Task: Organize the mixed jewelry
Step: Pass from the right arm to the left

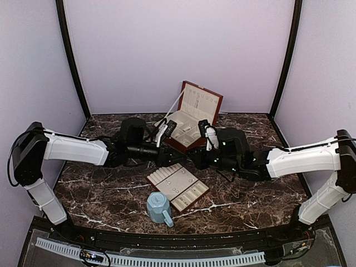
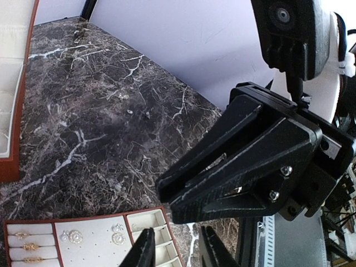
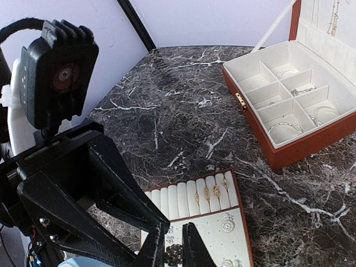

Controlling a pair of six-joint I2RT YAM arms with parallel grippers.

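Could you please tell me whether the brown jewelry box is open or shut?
Open: the jewelry box has its lid raised, leaving the interior exposed.

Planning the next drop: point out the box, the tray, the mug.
box (image 3: 317, 142): right wrist view, brown front wall.
tray (image 1: 172, 179): top external view, cream lining.
mug (image 1: 157, 206): top external view, its side.

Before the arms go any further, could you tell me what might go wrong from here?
1. The left hand and right hand hang close together above the flat brown cream-lined tray; a misjudged move could knock them together.
2. Tiny silvery jewelry bits lie loose on the dark marble tabletop, where an arm could sweep them away.
3. The light-blue faceted mug stands close beside the tray and might be tipped.
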